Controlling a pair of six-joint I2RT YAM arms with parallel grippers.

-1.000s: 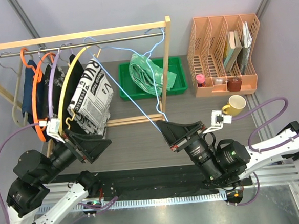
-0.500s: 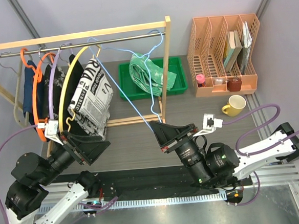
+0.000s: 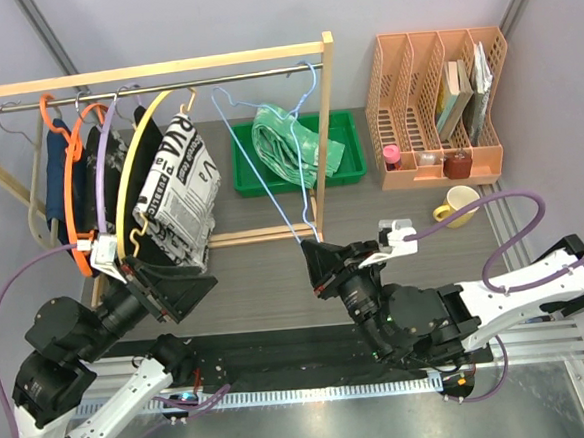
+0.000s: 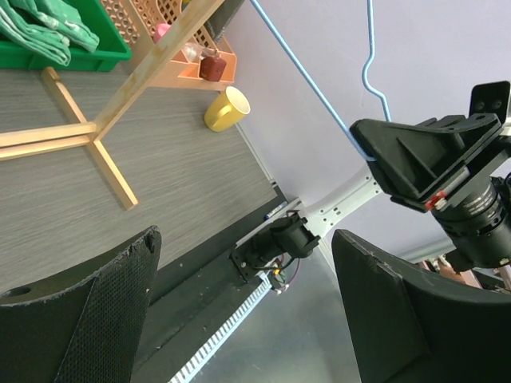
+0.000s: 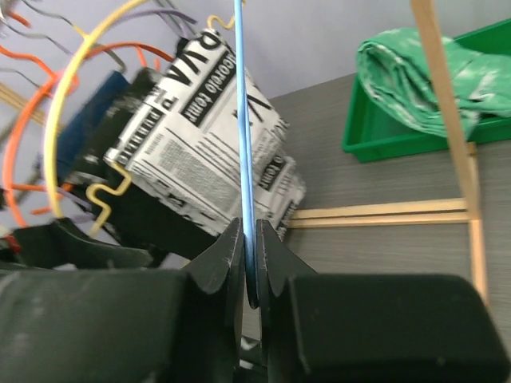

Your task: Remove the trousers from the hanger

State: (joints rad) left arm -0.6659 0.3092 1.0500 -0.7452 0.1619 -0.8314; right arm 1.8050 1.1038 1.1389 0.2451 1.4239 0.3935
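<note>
Right gripper (image 5: pixel 249 239) clamped on the light blue hanger (image 5: pixel 243 120); left gripper (image 4: pixel 247 235) with jaws wide apart, holding nothing.
A grey wood-grain table (image 3: pixel 261 281) runs back from the arms. Farther off, the trousers (image 3: pixel 287 144) lie heaped in a green tray (image 3: pixel 349 170), the hanger's wire crossing them (its hook up by the wooden rail (image 3: pixel 161 68)). A yellow mug (image 3: pixel 456 205), an orange file rack (image 3: pixel 439 174) and pale grey walls stand beyond.

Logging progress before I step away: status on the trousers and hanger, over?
Left gripper open, empty. Right gripper shut on hanger wire. Trousers lying in green tray, apparently clear of hanger. Rack post close beside hanger.
</note>
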